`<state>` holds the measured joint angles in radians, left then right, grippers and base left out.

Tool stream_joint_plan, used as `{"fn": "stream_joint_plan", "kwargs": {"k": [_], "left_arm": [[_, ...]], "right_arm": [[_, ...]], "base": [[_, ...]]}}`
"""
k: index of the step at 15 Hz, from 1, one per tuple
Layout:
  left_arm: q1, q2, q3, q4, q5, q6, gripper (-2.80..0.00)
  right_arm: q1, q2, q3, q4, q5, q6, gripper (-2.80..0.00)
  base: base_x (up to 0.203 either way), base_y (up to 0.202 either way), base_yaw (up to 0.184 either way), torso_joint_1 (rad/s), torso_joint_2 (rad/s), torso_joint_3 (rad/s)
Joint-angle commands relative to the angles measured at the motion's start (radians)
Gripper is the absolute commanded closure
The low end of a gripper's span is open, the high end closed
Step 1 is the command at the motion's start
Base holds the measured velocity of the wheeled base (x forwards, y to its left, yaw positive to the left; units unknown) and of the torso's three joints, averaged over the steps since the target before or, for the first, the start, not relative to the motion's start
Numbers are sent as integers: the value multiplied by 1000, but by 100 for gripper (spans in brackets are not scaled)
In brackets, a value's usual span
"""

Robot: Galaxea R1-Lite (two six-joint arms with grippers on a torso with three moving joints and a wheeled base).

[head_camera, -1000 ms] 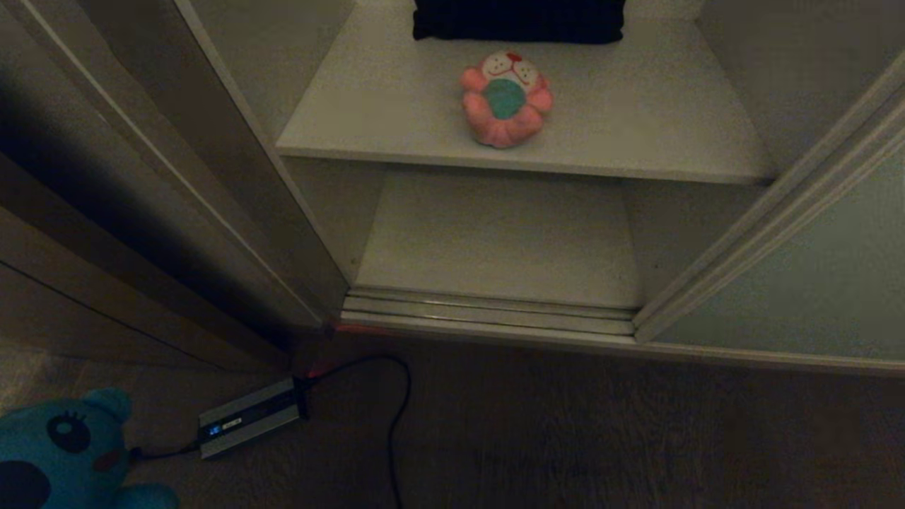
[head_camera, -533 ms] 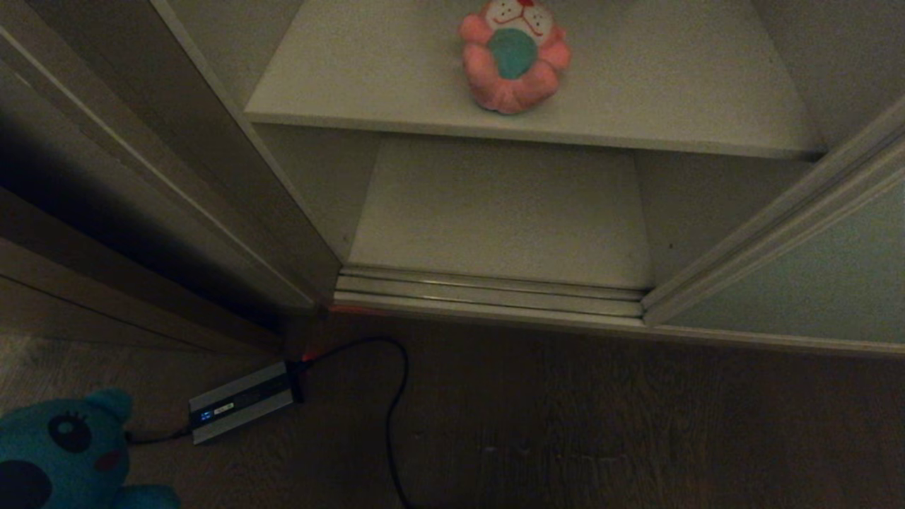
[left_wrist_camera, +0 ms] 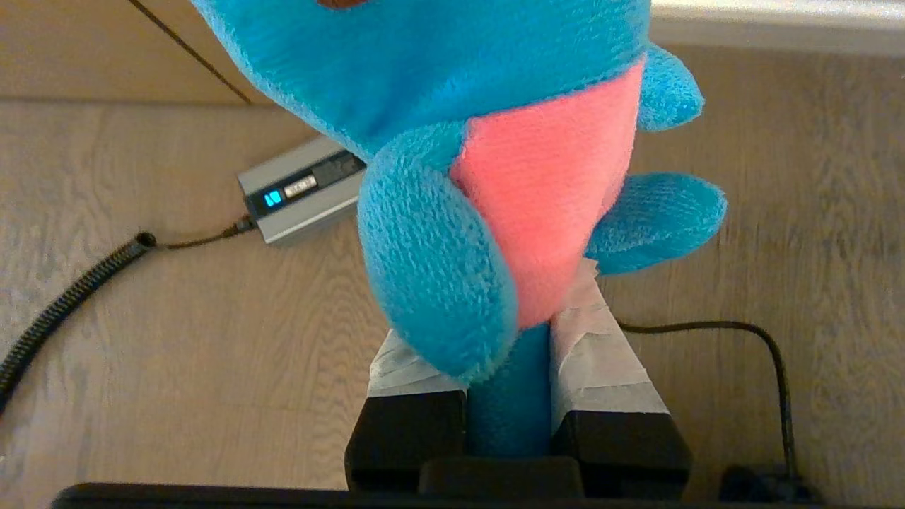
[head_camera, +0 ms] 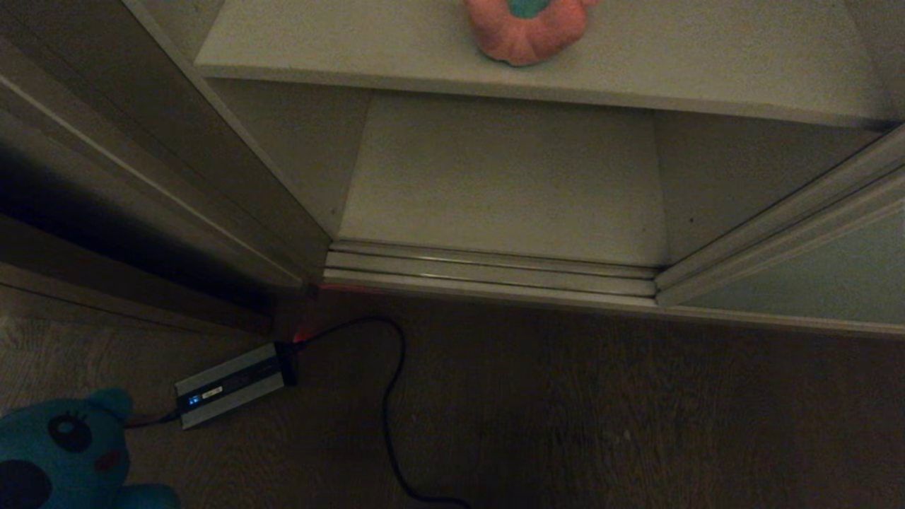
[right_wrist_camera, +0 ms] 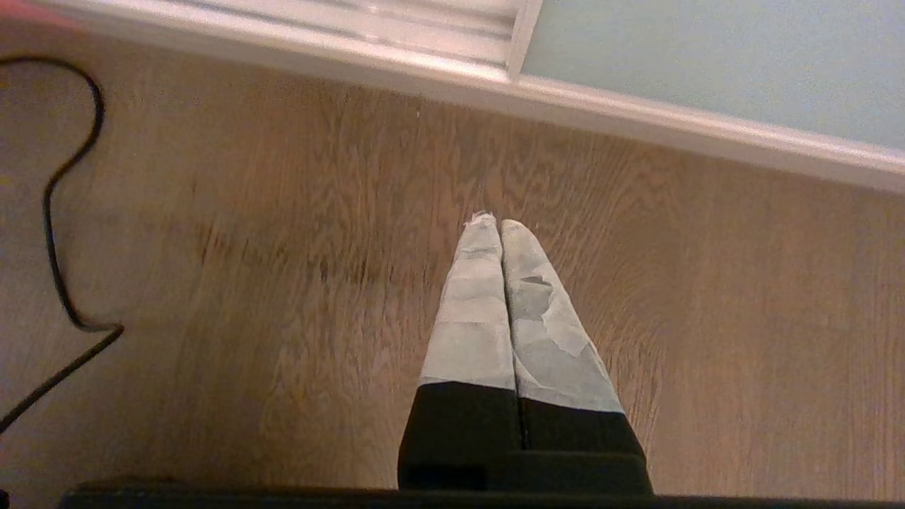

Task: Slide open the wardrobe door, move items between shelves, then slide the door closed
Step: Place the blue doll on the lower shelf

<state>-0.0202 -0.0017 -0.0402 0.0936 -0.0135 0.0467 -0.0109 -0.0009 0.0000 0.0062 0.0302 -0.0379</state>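
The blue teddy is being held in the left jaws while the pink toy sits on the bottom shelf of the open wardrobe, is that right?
Not quite. The blue teddy is indeed clamped in the left gripper, but the pink toy sits on the upper shelf; the bottom shelf beneath it is bare, as the head view shows.

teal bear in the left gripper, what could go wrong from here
1. The left gripper pinches the teal bear only by one thin limb, with the body hanging free, so it might slip out.
2. A black cable loops across the floor before the wardrobe; the base could snag it.
3. The pink toy sits near the upper shelf's front edge; a nudge could knock it off.
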Motion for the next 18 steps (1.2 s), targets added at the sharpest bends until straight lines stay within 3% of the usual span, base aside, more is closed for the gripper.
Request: {"fn": "stream_joint_plan", "kwargs": {"k": [1, 7, 11, 14, 18], "left_arm": [[-1, 0, -1, 1, 0, -4, 0], [0, 0, -1, 1, 1, -5, 0], [0, 2, -3, -5, -7, 57, 0], [0, 19, -121, -2, -112, 60, 0], [-12, 309, -228, -21, -190, 27, 0]], "right_arm": [[0, 1, 4, 0, 0, 0, 0], [0, 1, 3, 0, 0, 0, 0], [0, 1, 3, 0, 0, 0, 0], [0, 1, 5, 0, 0, 0, 0], [0, 1, 3, 0, 0, 0, 0]], "base": [[0, 0, 0, 7, 2, -198], [0, 0, 0, 3, 0, -104], [0, 0, 0, 0, 0, 0], [0, 0, 0, 0, 0, 0], [0, 0, 0, 0, 0, 0]]}}
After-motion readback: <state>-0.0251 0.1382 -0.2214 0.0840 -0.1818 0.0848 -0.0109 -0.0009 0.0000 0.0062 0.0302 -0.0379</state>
